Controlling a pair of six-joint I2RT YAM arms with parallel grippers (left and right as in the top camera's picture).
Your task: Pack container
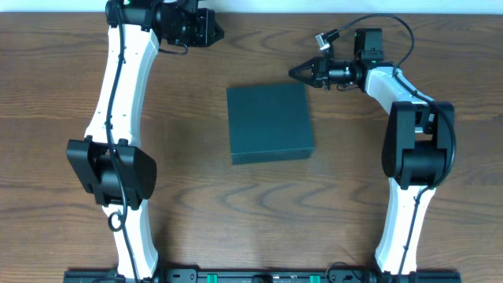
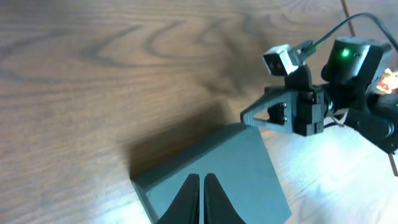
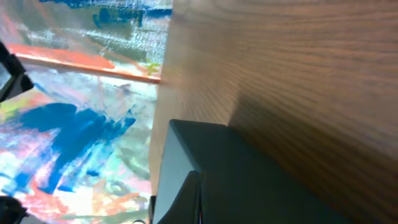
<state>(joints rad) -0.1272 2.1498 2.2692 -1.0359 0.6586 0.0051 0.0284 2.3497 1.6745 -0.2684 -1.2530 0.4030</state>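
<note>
The container [image 1: 269, 122] is a matte dark slate-green squarish box lying in the middle of the wooden table with its flap lid closed. My left gripper [image 1: 217, 33] is shut and empty at the far left, well apart from the box. In the left wrist view my shut fingers [image 2: 202, 182] point at the container [image 2: 249, 177]. My right gripper [image 1: 296, 73] is shut and empty, its tip just beyond the box's far right corner. The right gripper also shows in the left wrist view [image 2: 247, 117]. In the right wrist view my shut fingers [image 3: 198, 180] sit over the container [image 3: 261, 186].
The wooden table [image 1: 71, 86] lies around the box on all sides. In the right wrist view the table edge [image 3: 163, 81] shows, with a colourful painted surface [image 3: 74, 124] beyond it. No snack packets are in view.
</note>
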